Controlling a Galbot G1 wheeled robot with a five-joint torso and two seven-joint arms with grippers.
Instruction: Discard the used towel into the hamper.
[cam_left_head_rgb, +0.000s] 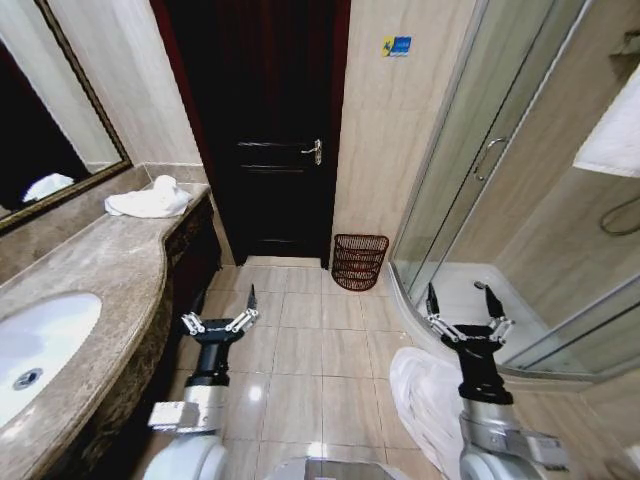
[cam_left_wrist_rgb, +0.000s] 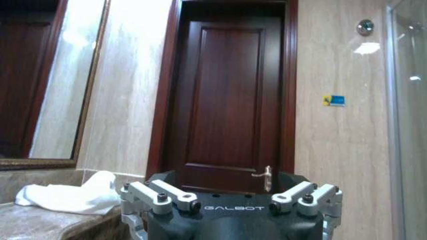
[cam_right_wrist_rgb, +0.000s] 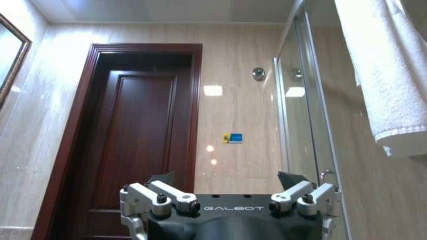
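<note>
Bathroom, seen from the head camera. Hamper (cam_left_head_rgb: 359, 261): dark red-brown wire basket, upright on the tiled floor (cam_left_head_rgb: 300, 360), against the wall between the dark door (cam_left_head_rgb: 265, 130) and the glass shower stall (cam_left_head_rgb: 500, 200); nothing visible inside through the weave. Towel (cam_left_head_rgb: 148, 200), white and crumpled, lies on the far end of the stone counter (cam_left_head_rgb: 90, 270), below the corner of the framed mirror (cam_left_head_rgb: 50, 120) and well apart from the hamper; the left wrist view shows the same towel (cam_left_wrist_rgb: 73, 196) on the counter edge beside the door. Second white cloth (cam_left_head_rgb: 425, 400), heaped on the floor just beside the right arm. Third white towel (cam_right_wrist_rgb: 390, 75), hanging in front of the tan wall, right of the shower glass. Sink (cam_left_head_rgb: 40, 350): white basin set into the near end of the counter. Left gripper (cam_left_head_rgb: 221, 322): held over the floor beside the counter front, fingers spread wide, holding nothing. Right gripper (cam_left_head_rgb: 466, 325): held near the shower's curved threshold, fingers likewise spread, holding nothing. Both grippers stand well short of the hamper and apart from every cloth. Small blue and yellow sticker (cam_left_head_rgb: 396, 46) on the wall above the hamper.
</note>
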